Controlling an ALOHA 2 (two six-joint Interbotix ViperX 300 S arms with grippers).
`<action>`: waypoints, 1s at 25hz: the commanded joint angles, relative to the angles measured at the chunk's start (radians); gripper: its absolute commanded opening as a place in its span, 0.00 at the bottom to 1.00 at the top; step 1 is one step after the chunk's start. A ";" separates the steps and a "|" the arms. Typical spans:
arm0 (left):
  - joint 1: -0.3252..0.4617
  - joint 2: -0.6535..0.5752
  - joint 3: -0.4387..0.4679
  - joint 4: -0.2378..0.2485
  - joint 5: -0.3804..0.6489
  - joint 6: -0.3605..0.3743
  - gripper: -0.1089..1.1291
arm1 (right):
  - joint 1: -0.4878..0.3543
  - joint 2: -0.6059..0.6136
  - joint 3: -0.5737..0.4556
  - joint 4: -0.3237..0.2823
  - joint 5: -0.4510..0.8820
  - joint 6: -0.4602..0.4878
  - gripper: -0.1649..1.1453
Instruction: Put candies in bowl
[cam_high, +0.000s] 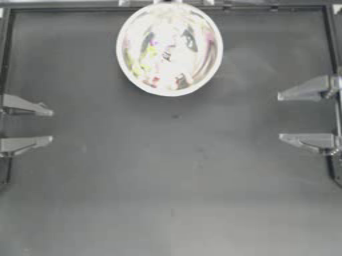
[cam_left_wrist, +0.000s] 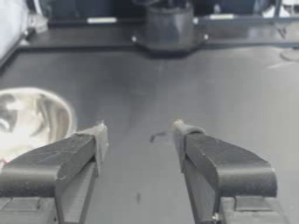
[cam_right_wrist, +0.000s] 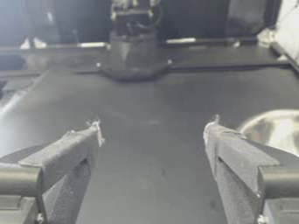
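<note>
1. The bowl (cam_high: 169, 49) was recorded at the far middle of the dark table (cam_high: 167, 190), close to the table's far edge, as seen from above.
2. Coloured patches (pink, yellow-green, red) were noted inside the bowl's reflective interior; these were taken to be the candies (cam_high: 160, 60), although single sweets could not be told apart from their reflections, and no count could be made.
3. The left gripper (cam_high: 48, 126) was observed at the left side of the table, drawn back, well apart from the bowl. Its jaws were seen spread wide with nothing between them.
4. In the left wrist view, the left gripper (cam_left_wrist: 140, 129) was confirmed agape over bare table, and part of the bowl (cam_left_wrist: 32, 118) was seen off to one side of it, not touching.
5. The right gripper (cam_high: 280, 116) was observed at the right side of the table, likewise drawn back and apart from the bowl. Its jaws were seen spread wide and nothing was held.
6. In the right wrist view, the right gripper (cam_right_wrist: 153, 124) was confirmed agape over bare table, and the rim of the bowl (cam_right_wrist: 271, 127) was seen just beyond one jaw.
7. The base of the opposite arm was seen across the table in each wrist view.
</note>
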 joint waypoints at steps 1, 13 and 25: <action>0.000 -0.015 -0.006 -0.002 -0.002 0.000 0.78 | 0.000 0.005 -0.006 -0.002 -0.021 0.002 0.88; 0.000 -0.124 0.035 -0.008 0.017 -0.002 0.78 | 0.000 -0.041 0.006 -0.005 -0.029 -0.002 0.88; 0.002 -0.169 0.041 -0.008 0.034 -0.002 0.78 | 0.000 -0.080 0.018 -0.003 -0.034 -0.002 0.88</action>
